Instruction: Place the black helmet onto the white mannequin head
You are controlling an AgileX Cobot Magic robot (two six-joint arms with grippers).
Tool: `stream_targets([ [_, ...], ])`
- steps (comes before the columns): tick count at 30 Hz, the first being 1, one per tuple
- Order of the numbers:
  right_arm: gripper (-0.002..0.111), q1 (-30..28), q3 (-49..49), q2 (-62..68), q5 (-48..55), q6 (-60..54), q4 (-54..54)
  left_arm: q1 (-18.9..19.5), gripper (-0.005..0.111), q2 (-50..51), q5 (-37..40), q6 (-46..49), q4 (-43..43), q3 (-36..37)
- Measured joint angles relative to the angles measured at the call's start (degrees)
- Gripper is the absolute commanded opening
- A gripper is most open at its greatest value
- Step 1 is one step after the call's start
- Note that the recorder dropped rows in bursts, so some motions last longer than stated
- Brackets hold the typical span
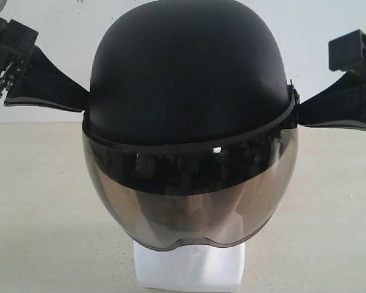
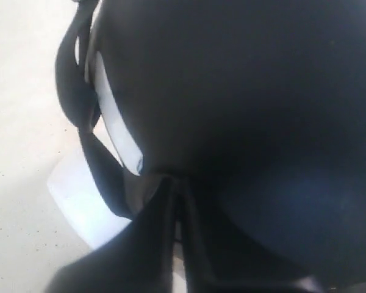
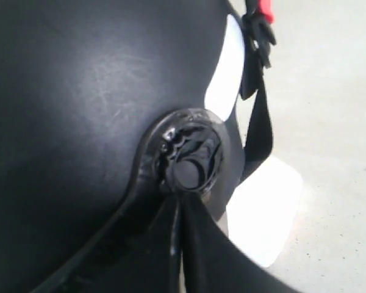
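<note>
Pale speckled tabletop (image 1: 36, 213) is seen across the lower half of the exterior view, with a white wall behind. The black helmet (image 1: 189, 73) is placed over the white mannequin head (image 1: 189, 271), centred in the view with the shell upright and facing the camera. Whether it is fully seated cannot be told. The smoky visor (image 1: 189, 201) is lowered over the face, which is only dimly made out through the tint. Just the squarish white base is left exposed, at 6 o'clock of the helmet. The left gripper (image 1: 82, 101) is brought in at about 9 o'clock of the shell and the right gripper (image 1: 301, 113) at about 3 o'clock, both at rim level and touching the helmet sides. In both wrist views the jaws are seen clenched down to a hairline slit, with the tips butted against the shell. Nothing is visibly pinched between them, though the contact area on the left is dark. On the right side the tips are set against the round visor pivot (image 3: 192, 162). A black chin strap (image 3: 259, 122) is seen hanging beside the helmet edge, with a strip of the white head showing between strap and shell. A small red part (image 3: 263, 9) is seen at the strap's top end, too cropped to identify.
</note>
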Motion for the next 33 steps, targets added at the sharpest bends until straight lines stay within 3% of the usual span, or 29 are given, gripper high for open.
stream_targets([
  [11,0.0,0.0,0.0,2.9,-4.0,-0.9,-0.6,0.1,0.004,-3.5,2.9,1.0,1.0,-0.1],
  [27,0.0,0.0,0.0,2.9,1.0,-0.9,-0.1,0.1,0.004,-3.6,1.4,1.0,0.5,-2.2],
  [33,0.0,0.0,0.0,-0.7,1.1,-0.2,-0.2,0.1,0.004,-4.6,1.5,-0.2,4.0,-2.2],
])
